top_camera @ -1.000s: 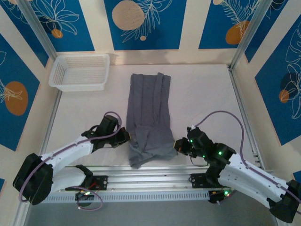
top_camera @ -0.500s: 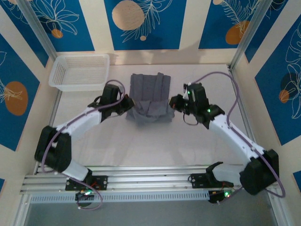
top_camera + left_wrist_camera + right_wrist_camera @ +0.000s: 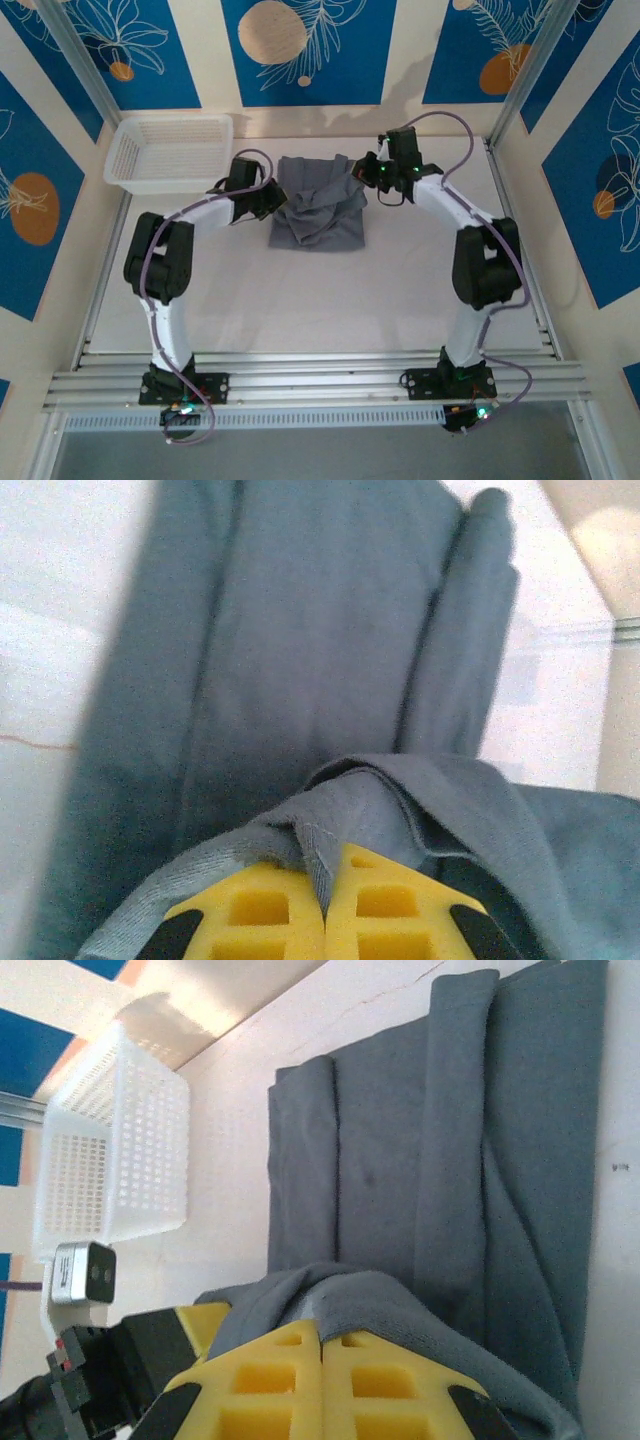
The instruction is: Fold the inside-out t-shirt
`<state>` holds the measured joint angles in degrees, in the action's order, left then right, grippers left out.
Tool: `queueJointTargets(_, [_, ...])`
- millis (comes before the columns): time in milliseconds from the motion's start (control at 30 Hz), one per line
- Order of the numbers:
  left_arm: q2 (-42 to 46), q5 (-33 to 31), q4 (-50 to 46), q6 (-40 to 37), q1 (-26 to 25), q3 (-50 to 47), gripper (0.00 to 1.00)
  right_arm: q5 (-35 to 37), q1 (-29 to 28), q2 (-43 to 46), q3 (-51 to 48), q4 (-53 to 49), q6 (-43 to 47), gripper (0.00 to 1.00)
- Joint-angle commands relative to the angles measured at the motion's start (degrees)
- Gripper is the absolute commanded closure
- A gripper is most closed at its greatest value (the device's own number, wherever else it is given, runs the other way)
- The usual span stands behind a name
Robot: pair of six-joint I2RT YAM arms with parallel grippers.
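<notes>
My table (image 3: 300, 300) is pale and flat. Toward its far side lies the grey t-shirt (image 3: 320, 222), folded narrow, with one end doubled back in loose creases. A white mesh basket (image 3: 170, 152) sits in the far left corner, near the shirt but apart from it.

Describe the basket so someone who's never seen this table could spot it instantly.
Start at the white table and go to its far left corner. The basket sits there, left of the grey t-shirt. It alone is rigid white mesh.
</notes>
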<state>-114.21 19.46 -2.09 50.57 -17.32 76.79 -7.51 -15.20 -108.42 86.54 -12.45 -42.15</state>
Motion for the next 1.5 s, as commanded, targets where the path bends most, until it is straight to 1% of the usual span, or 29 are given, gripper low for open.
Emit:
queueJointTargets(0, [-2.2, -0.8, 2.2, -0.8, 1.5, 1.6, 1.0, -2.7, 0.6, -4.6, 6.8, -1.4, 3.2, 1.0])
queueJointTargets(33, [-3.0, -0.8, 2.6, -0.4, 1.7, 1.7, 1.0, -2.9, 0.8, -6.8, 9.2, -2.4, 3.5, 0.99])
queueJointTargets(67, [-3.7, -0.4, 3.1, 0.0, 1.8, 1.8, 0.99, -3.1, 1.0, -8.6, 11.2, -3.6, 3.9, 0.96])
queueJointTargets(100, [-4.3, 0.0, 3.8, 0.4, 2.1, 2.0, 0.93, -3.1, 1.1, -10.7, 14.0, -5.2, 4.3, 0.9])
queueJointTargets(133, [-4.6, 0.6, 4.8, 0.7, 2.2, 2.0, 0.83, -3.1, 1.4, -12.7, 16.8, -7.3, 4.8, 0.8])
queueJointTargets(167, [-4.5, 1.0, 5.6, 0.7, 2.2, 1.9, 0.77, -3.1, 1.5, -14.1, 19.2, -9.3, 5.3, 0.7])
queueJointTargets(233, [-2.4, 0.8, 7.2, -0.5, 2.4, 0.9, 0.68, -2.3, 2.2, -15.8, 24.0, -14.1, 6.4, 0.51])
queueJointTargets(267, [-0.8, -0.1, 7.4, -1.7, 2.3, 0.1, 0.64, -1.4, 2.5, -15.7, 24.9, -15.9, 7.0, 0.43])
queueJointTargets(300, [1.1, -1.4, 7.1, -3.2, 2.4, -1.0, 0.61, -0.4, 2.9, -14.8, 24.9, -17.1, 7.7, 0.37])
queueJointTargets(333, [3.3, -2.6, 6.6, -4.9, 2.5, -2.1, 0.59, -0.1, 3.3, -13.1, 22.9, -16.9, 8.1, 0.33])
queueJointTargets(367, [5.1, -3.3, 5.8, -6.4, 2.5, -2.9, 0.57, -0.9, 3.9, -11.1, 20.0, -15.5, 7.9, 0.33])
queueJointTargets(433, [8.5, -3.8, 3.7, -9.0, 2.2, -5.8, 0.56, -2.6, 4.6, -5.3, 8.2, -9.5, 5.5, 0.33])
queueJointTargets(533, [12.4, -4.0, 2.8, -9.8, 2.1, -12.8, 0.56, -0.6, 2.7, 3.2, -10.6, 0.5, 2.9, 0.34])
queueJointTargets(633, [14.1, -3.7, 2.7, -11.1, 1.8, -18.4, 0.56, 1.1, 0.1, 6.8, -20.5, 4.1, 2.5, 0.34])
queueJointTargets(733, [12.6, -2.4, 1.7, -12.5, 1.2, -19.5, 0.56, 1.5, -1.4, 6.0, -23.9, 5.0, 3.1, 0.34])
queueJointTargets(833, [9.1, 1.8, 3.4, -11.8, 0.0, -18.5, 0.55, 0.3, -2.2, 2.1, -23.4, 6.5, 2.5, 0.35])
queueJointTargets(933, [6.6, 0.6, 2.8, -11.0, -1.8, -16.7, 0.56, 0.8, -3.5, -1.7, -21.2, 6.4, 2.1, 0.38])
queueJointTargets(1000, [5.7, 0.2, 2.3, -10.6, -2.7, -16.3, 0.65, 0.7, -4.2, -2.8, -21.0, 7.4, 1.1, 0.49])
queueJointTargets(1033, [5.6, 0.7, 2.6, -10.4, -2.9, -16.4, 0.7, 0.7, -4.5, -2.8, -21.1, 7.6, 0.6, 0.62])
queueJointTargets(1067, [5.8, 1.0, 2.6, -10.0, -3.1, -16.8, 0.79, 0.9, -4.6, -2.7, -21.3, 7.5, 0.3, 0.77])
queueJointTargets(1100, [6.3, 1.4, 2.8, -9.7, -3.2, -17.7, 0.88, 1.1, -4.7, -2.1, -21.6, 6.8, -0.2, 0.89])
queueJointTargets(1133, [6.9, 1.5, 2.8, -9.5, -3.2, -18.5, 0.93, 1.7, -4.7, -1.1, -22.6, 6.6, -0.4, 0.99])
queueJointTargets(1167, [8.4, 1.2, 2.9, -9.2, -3.3, -20.6, 1.0, 2.3, -4.7, 0.1, -23.9, 6.6, -0.5, 1.0])
queueJointTargets(1300, [16.4, 2.4, 6.2, -7.6, -3.8, -31.5, 1.0, 2.7, -5.7, 8.5, -32.9, 5.8, -1.6, 1.0])
queueJointTargets(1367, [21.3, 2.2, 5.5, -6.9, -5.5, -36.1, 1.0, 3.3, -7.7, 14.0, -37.8, 4.1, -1.6, 1.0])
queueJointTargets(1467, [29.4, -1.1, 1.4, -5.4, -9.5, -41.7, 1.0, 8.4, -11.6, 24.0, -45.5, -1.1, -3.2, 1.0])
